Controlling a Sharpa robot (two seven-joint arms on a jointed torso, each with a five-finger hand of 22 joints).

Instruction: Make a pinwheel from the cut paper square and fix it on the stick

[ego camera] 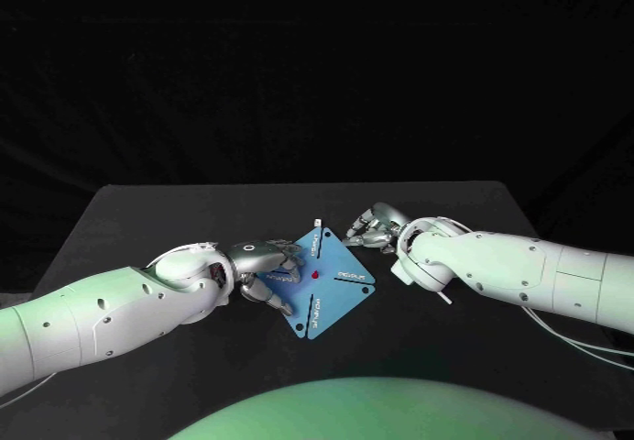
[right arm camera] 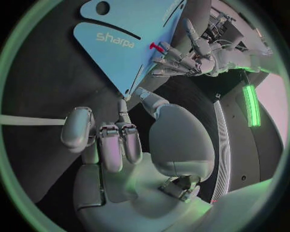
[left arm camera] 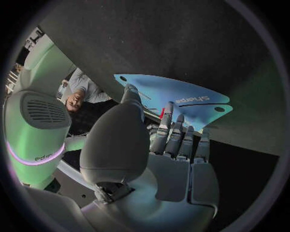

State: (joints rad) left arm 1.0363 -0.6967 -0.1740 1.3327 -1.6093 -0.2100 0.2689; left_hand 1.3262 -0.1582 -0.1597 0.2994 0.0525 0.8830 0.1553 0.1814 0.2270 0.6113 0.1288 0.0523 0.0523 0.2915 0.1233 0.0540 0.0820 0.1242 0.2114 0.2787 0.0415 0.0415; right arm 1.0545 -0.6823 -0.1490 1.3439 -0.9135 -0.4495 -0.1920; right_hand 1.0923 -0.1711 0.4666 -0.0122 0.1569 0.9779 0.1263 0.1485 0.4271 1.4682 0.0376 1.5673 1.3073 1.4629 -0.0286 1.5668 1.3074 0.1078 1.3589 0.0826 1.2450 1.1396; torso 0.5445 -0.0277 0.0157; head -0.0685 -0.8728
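Writing: I read the printed word [right arm camera: 115,39] "sharpa" in white on the blue paper square [ego camera: 341,291]. My left wrist view shows the same word along one flap. In the head view, the white print near the sheet's middle is too small for me to read.
Paper: it lies on the black table [ego camera: 158,211], turned like a diamond, between the two hands. Cut lines run in from its corners, and a hole [right arm camera: 103,7] is punched near one corner tip.
Red pin: the red pin [ego camera: 317,273] sits at the paper's middle.
Left hand: my left hand [ego camera: 268,266] is at the side of the sheet nearest it, with its fingers [right arm camera: 175,54] spread over the blue. One fingertip is just beside the pin, and I see nothing clamped.
Right hand: my right hand [ego camera: 374,226] is at the paper's far edge on its own side. Thumb and one finger come together at a corner tip and the other fingers are curled in. I cannot tell whether the corner is pinched or only touched.
Pale bar: a thin pale bar [right arm camera: 30,120] is held in the right hand's curled fingers. I cannot tell whether it is the stick.
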